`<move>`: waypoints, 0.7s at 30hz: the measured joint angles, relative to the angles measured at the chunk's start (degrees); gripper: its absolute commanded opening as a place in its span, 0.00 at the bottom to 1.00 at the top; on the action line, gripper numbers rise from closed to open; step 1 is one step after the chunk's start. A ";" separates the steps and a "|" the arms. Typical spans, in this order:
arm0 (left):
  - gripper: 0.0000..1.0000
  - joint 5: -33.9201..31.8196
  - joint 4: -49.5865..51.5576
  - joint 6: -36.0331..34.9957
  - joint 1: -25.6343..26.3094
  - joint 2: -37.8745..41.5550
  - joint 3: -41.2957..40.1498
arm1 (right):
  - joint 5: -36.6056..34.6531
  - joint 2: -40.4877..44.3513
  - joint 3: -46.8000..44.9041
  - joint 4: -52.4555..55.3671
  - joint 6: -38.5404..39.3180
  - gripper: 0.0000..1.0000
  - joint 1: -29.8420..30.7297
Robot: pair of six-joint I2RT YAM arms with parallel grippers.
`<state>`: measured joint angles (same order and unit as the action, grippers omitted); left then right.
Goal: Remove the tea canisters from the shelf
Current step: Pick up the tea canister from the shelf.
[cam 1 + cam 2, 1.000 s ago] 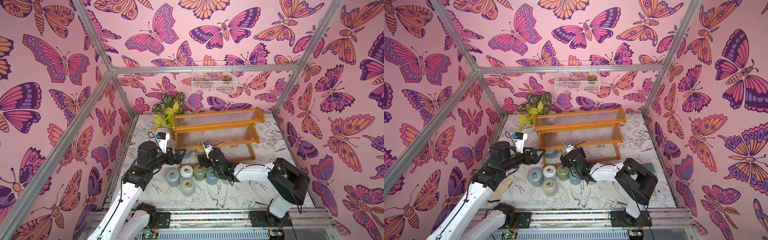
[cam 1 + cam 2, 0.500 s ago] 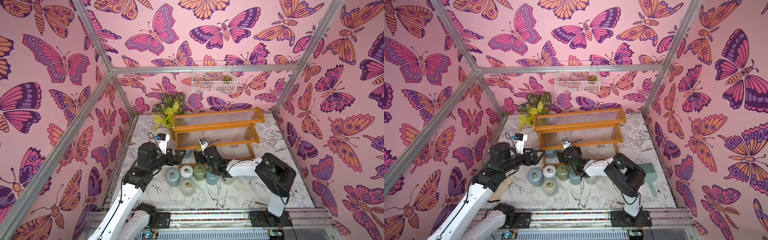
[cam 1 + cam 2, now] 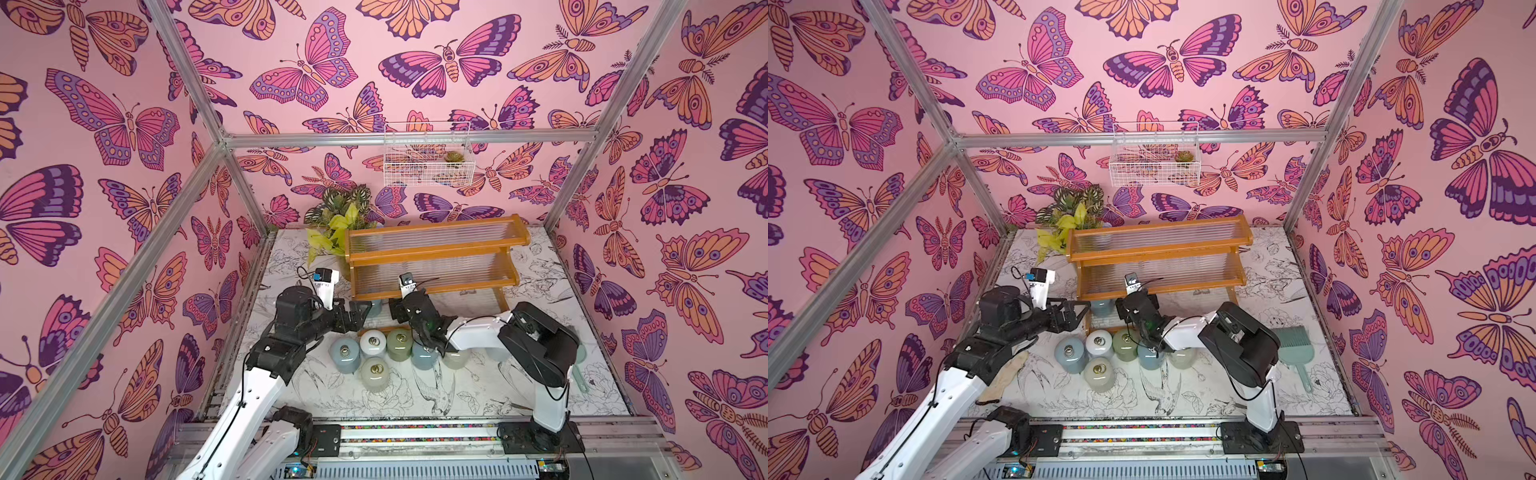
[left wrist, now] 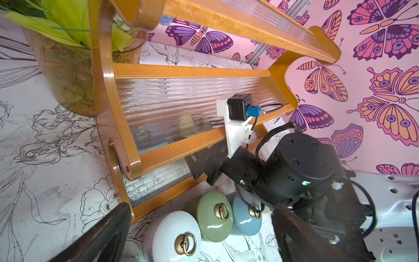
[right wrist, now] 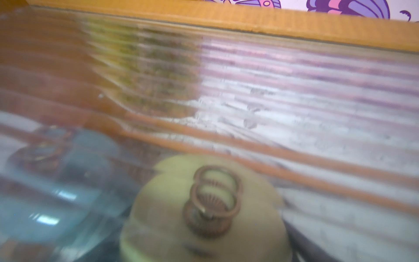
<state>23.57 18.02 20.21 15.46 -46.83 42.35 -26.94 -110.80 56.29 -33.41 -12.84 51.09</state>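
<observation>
The shelf (image 3: 436, 249) (image 3: 1158, 253) stands at the back of the table. On its bottom tier are a pale blue canister (image 3: 376, 306) (image 5: 56, 192) and a cream canister (image 5: 172, 222). My right gripper (image 3: 397, 308) (image 4: 204, 169) (image 5: 207, 249) reaches under the middle tier and is shut on the cream canister, though that view is blurred. Several canisters stand on the table before the shelf: white (image 3: 372, 341) (image 4: 167, 236), green (image 3: 399, 343) (image 4: 210, 217), blue (image 3: 345, 353), cream (image 3: 376, 374). My left gripper (image 3: 358, 316) (image 4: 199, 238) hangs open above them, holding nothing.
A potted plant (image 3: 336, 216) stands behind the shelf's left end. A white wire basket (image 3: 428, 162) hangs on the back wall. A green brush (image 3: 1293, 347) lies at the right, beside the right arm's base. A beige flat piece (image 3: 1007, 376) lies under the left arm.
My right gripper has pushed further left and in under the middle tier, and its jaws have closed in on the cream canister. The left arm has barely moved.
</observation>
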 measured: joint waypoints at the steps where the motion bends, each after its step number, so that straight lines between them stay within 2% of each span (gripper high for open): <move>1: 1.00 0.00 0.02 0.00 0.00 -0.02 0.02 | 0.00 0.00 -0.09 -0.15 0.00 0.69 0.00; 10: 1.00 -0.02 0.00 0.00 0.00 -0.15 0.00 | -0.57 4.44 -4.63 0.92 1.42 0.68 -0.02; 21: 1.00 0.00 -0.04 0.02 0.00 -1.38 0.02 | -6.60 13.68 -13.33 1.88 2.38 0.69 -0.61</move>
<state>23.57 17.98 20.23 15.46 -48.21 42.37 -33.54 -97.12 42.96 -31.53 -10.46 50.48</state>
